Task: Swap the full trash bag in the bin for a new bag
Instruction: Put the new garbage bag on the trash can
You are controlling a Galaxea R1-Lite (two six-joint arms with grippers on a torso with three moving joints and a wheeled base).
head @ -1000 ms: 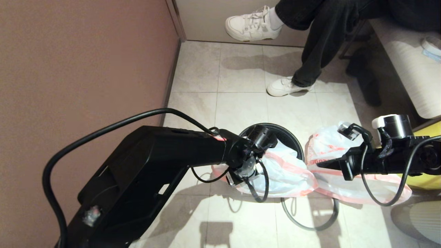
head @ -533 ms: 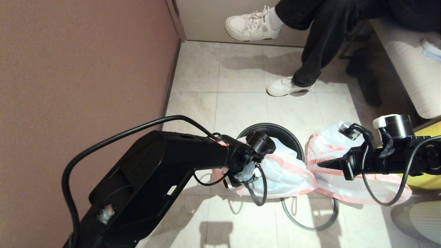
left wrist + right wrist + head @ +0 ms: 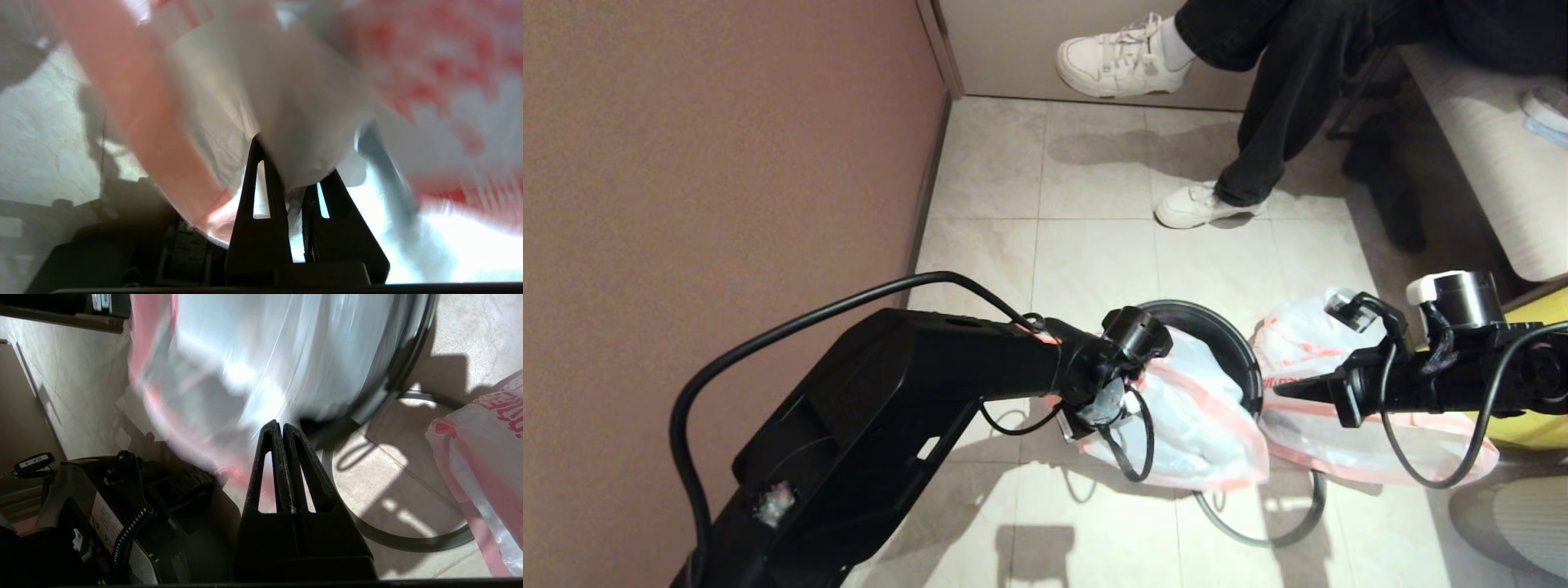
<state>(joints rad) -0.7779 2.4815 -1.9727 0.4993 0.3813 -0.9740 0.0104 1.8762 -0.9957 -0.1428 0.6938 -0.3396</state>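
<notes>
Pale tiled floor (image 3: 1086, 269) lies open ahead of the bin (image 3: 1232, 343), with a brown wall (image 3: 719, 163) closing the robot's left side and a seated person's legs (image 3: 1258, 106) beyond. A grey ring (image 3: 1262, 523) lies loose on the tiles at the near side. The new bag (image 3: 1192, 416) drapes from the bin's mouth over its near edge – the left gripper (image 3: 292, 171), reaching in low from the left, has its fingers clamped on a fold of it. Just right of the bin sits the full trash bag (image 3: 1307, 343). The right gripper (image 3: 282, 428), fingers pressed together and empty, hangs over that bag, slanting down to the left.
</notes>
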